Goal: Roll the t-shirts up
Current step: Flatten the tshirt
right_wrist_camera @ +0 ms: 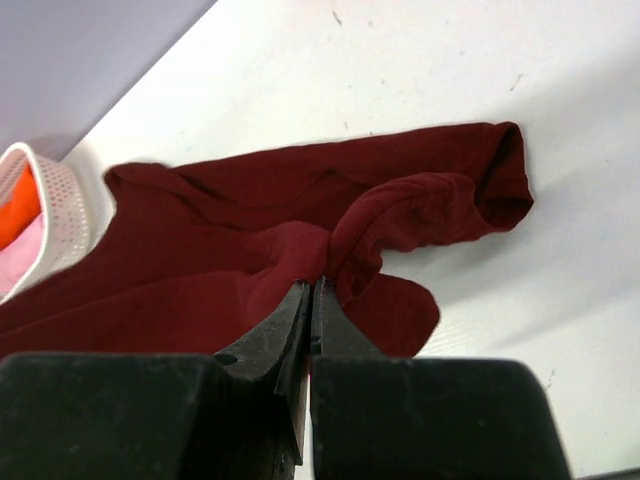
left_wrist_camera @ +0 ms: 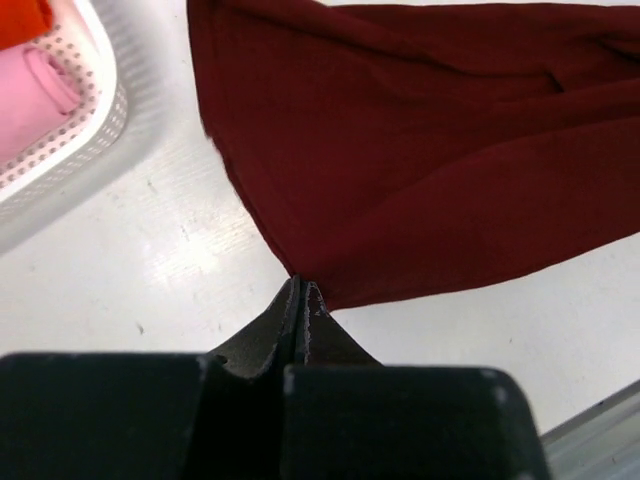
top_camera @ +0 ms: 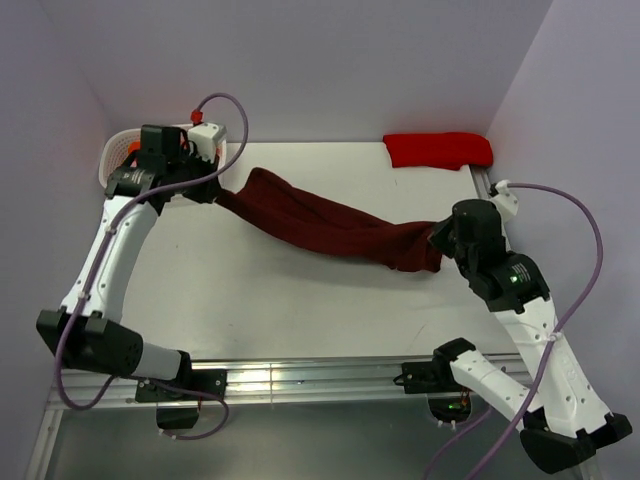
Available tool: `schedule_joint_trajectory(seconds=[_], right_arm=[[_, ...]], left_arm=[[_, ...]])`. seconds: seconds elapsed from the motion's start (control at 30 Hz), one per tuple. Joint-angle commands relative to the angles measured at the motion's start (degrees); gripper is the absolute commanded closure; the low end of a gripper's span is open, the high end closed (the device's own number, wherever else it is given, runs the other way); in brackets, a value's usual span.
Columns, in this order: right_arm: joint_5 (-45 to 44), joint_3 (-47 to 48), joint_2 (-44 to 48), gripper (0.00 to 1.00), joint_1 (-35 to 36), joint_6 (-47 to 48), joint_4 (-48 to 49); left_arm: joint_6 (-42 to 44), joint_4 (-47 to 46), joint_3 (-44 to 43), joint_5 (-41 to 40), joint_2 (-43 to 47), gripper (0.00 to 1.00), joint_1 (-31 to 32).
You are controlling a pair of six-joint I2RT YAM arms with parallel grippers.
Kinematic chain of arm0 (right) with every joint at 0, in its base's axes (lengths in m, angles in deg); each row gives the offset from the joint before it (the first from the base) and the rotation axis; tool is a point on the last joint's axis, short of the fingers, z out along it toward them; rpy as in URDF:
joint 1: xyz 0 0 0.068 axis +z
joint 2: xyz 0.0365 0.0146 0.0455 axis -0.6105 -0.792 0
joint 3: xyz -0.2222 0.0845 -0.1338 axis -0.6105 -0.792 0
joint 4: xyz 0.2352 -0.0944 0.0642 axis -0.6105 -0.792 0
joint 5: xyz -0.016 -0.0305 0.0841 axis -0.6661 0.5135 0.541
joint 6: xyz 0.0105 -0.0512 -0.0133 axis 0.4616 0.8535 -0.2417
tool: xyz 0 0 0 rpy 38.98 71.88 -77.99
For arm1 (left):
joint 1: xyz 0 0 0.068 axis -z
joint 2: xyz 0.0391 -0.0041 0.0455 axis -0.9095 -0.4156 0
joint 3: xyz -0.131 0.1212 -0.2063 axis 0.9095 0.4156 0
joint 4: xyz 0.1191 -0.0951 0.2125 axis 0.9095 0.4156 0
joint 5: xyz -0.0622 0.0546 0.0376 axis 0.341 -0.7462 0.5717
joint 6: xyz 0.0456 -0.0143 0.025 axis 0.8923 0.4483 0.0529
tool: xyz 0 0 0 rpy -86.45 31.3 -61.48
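**Maroon tee strung end to end between two arms**

Showed the maroon t-shirt (top_camera: 330, 232) drawn out as a long, bunched band across the white table (top_camera: 300, 320), its long axis running straight from the left gripper (top_camera: 205, 190) to the right gripper (top_camera: 440, 238). Found both pairs of jaws pressed together, each pinching cloth: a pointed corner at the left tips, a thick fold at the right tips, with a loose sleeve-like tube flopped ahead and to the right of them. Put each end directly at its own fingertips, the whole garment between the two, neither arm the nearer. Judged too bunched for rolling yet; likely called for spreading flat along that axis first. Left a red t-shirt (top_camera: 438, 150) well beyond the right gripper, and a white basket (top_camera: 105, 165) of orange and pink cloth just beside the left.
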Motion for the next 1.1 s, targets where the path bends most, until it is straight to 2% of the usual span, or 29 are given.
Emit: schedule_joint_trajectory(seconds=[0.0, 0.2, 0.37, 0.47, 0.5, 0.53, 0.6, 0.7, 0.77, 0.87, 0.93, 1.07], right_arm=[[0.46, 5.38, 3.33, 1.00, -0.47, 1.41, -1.57], [0.81, 17.50, 4.66, 1.00, -0.47, 2.81, -5.43], [5.02, 25.07, 3.62, 1.00, -0.47, 3.87, -5.00], [5.73, 25.62, 1.77, 1.00, -0.47, 4.31, -6.14], [6.17, 23.70, 1.33, 1.00, -0.38, 4.40, -5.79], [6.61, 22.20, 1.41, 1.00, -0.47, 4.31, -4.57], [6.88, 17.65, 2.11, 1.00, -0.47, 3.79, -3.42], [6.70, 13.06, 2.55, 1.00, -0.47, 3.17, -1.84], [6.09, 11.30, 2.21, 1.00, -0.47, 2.99, -1.31], [4.50, 9.89, 1.42, 1.00, -0.38, 2.64, -1.48], [4.15, 9.27, 1.06, 1.00, -0.38, 2.38, -1.13], [4.24, 7.34, -0.08, 1.00, -0.47, 1.94, -0.16]], left_arm=[[1.94, 4.13, -1.58, 1.95, 5.73, 1.00, -1.01], [-0.16, 4.22, -4.91, 0.19, 15.67, 1.00, -2.07], [-2.54, 1.05, -6.06, -1.14, 22.62, 1.00, -2.07], [-0.70, 7.53, -6.42, 6.66, 18.60, 1.00, -2.07], [1.91, 11.30, -5.11, 9.73, 16.23, 1.00, -2.07], [3.68, 12.64, -1.44, 16.38, 15.34, 1.00, -2.07], [9.64, 14.58, 2.45, 19.86, 12.97, 1.00, -1.28], [11.51, 9.69, 10.18, 16.62, 11.73, 0.95, 4.33], [11.70, 6.08, 15.28, 13.22, 11.55, 0.91, 10.30], [9.69, -0.16, 20.03, 7.16, 10.41, 0.77, 20.06], [8.09, -0.71, 21.18, 7.04, 6.12, 0.70, 25.93], [8.97, -2.28, 23.99, 5.73, 0.04, 0.56, 31.76]])
